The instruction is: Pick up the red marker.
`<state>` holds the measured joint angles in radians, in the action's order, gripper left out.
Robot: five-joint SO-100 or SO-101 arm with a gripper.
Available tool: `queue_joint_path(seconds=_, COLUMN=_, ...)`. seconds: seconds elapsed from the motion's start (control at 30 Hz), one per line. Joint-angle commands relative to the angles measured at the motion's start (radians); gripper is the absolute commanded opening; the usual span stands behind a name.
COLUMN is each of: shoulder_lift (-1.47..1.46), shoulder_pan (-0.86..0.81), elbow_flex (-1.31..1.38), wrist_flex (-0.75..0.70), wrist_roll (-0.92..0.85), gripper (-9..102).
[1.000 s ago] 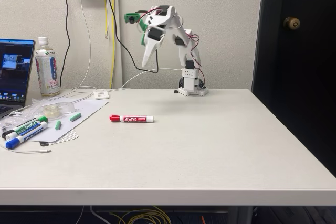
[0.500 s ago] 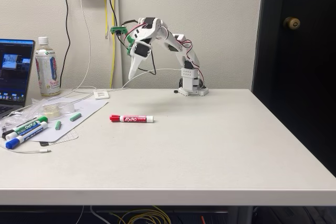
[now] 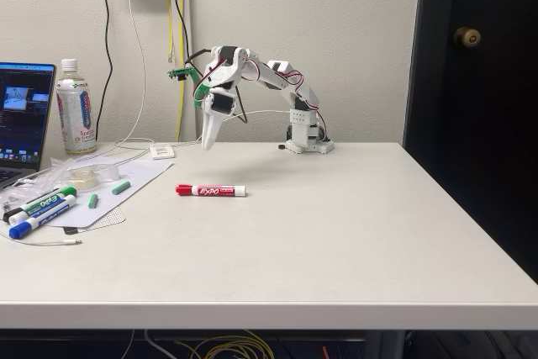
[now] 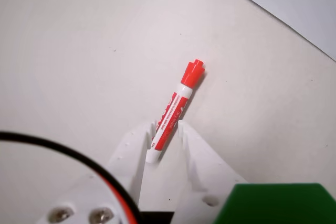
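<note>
Arm lowered leftward; red marker (image 4: 174, 113) below fingers (image 4: 137, 145), untouched.

White printed arm (image 3: 277, 81), green part, red and black cables (screws near white fingers (image 4: 202, 163)).

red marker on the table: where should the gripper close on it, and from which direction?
Best bet is the white barrel mid-length, coming straight down. The red marker lies flat on the table with free space on both long sides, so the fingers can straddle it across its width. In the wrist view the gripper seems open and roughly lined up over the barrel, well above it in the fixed view.
</note>
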<state>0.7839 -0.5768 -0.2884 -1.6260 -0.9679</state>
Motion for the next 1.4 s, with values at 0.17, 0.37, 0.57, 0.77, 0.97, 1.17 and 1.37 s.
queue_joint_path(seconds=0.17, shoulder_lift=-0.031, shoulder_pan=0.0, elbow_flex=0.04, wrist_flex=-0.017, wrist_roll=0.048, gripper=18)
queue_joint_path(seconds=0.37, shoulder_lift=-0.08, shoulder_pan=0.008, elbow_flex=0.04, wrist_flex=-0.029, wrist_roll=0.1, gripper=22)
queue_joint_path(seconds=0.57, shoulder_lift=-0.138, shoulder_pan=0.011, elbow_flex=0.041, wrist_flex=-0.025, wrist_roll=0.13, gripper=23)
queue_joint_path(seconds=0.77, shoulder_lift=-0.178, shoulder_pan=0.014, elbow_flex=0.041, wrist_flex=-0.003, wrist_roll=0.163, gripper=23)
queue_joint_path(seconds=0.97, shoulder_lift=-0.206, shoulder_pan=0.026, elbow_flex=0.043, wrist_flex=0.011, wrist_roll=0.199, gripper=22)
queue_joint_path(seconds=1.17, shoulder_lift=-0.232, shoulder_pan=0.037, elbow_flex=0.043, wrist_flex=0.015, wrist_roll=0.222, gripper=22)
queue_joint_path(seconds=1.37, shoulder_lift=-0.264, shoulder_pan=0.043, elbow_flex=0.043, wrist_flex=0.02, wrist_roll=0.25, gripper=21)
